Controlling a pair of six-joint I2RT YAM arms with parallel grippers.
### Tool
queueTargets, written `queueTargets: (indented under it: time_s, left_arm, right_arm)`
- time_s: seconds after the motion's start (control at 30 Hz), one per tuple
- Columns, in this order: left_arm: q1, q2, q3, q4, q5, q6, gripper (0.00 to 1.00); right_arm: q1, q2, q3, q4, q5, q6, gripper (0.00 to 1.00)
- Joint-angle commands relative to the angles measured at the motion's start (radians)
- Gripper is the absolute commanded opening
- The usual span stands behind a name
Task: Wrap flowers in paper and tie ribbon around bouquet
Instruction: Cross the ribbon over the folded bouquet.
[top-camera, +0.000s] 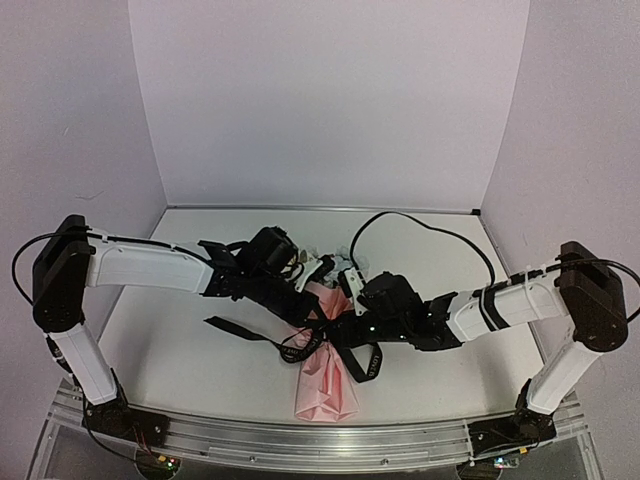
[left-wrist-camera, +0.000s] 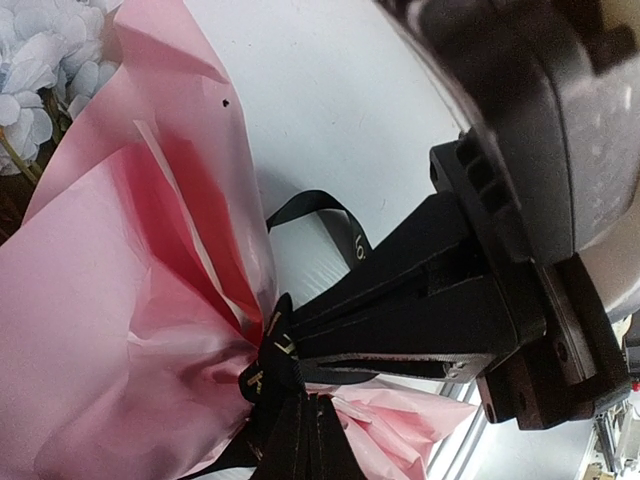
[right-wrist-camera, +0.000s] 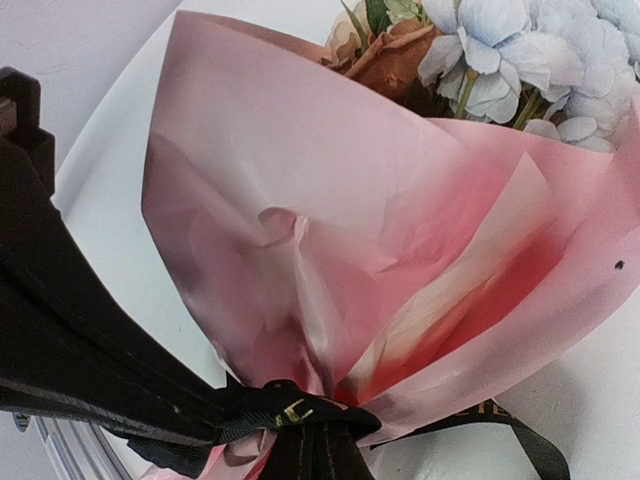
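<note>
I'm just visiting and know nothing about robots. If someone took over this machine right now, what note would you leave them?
Left gripper: shut on the black ribbon with gold lettering. Right gripper: shut on it too.
Pale pink wrapping paper lies on the white table, a cone around the blue, cream and rust flowers.
Done: wrapping; ribbon cinched round the cone's narrow waist.
To do: finish the knot, which I cannot confirm is tight, then let go; ends trail loose.

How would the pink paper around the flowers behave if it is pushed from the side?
Probably floppy: the paper looks thin, with soft creases and light glowing through. It likely crumples rather than springs back. Cinched by the ribbon, the flared top would probably fold inward.
</note>
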Motion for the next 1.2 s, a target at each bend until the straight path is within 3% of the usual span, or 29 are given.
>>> queueTargets:
  time_s: [0.0,0.4,0.7,0.93,1.17]
  left_arm:
    - [-0.004,-0.06,-0.018,0.07,0.025,-0.013,0.0]
    - [-0.003,-0.048,0.001,0.083,0.08,-0.031,0.0]
    - [-0.006,-0.003,0.073,0.042,0.132,-0.069,0.0]
    - [-0.006,0.059,0.112,-0.026,0.087,-0.069,0.0]
    - [-0.027,0.087,0.154,-0.013,0.144,-0.115,0.02]
  right_arm:
    - [0.004,0.007,0.002,0.065,0.05,0.003,0.0]
    - [-0.022,0.111,-0.007,0.291,0.039,0.12,0.0]
    - [-0.069,0.098,-0.015,0.292,-0.019,0.12,0.0]
    - [-0.113,0.132,0.029,0.292,-0.153,0.161,0.0]
    - [-0.149,0.168,0.047,0.292,-0.263,0.201,0.0]
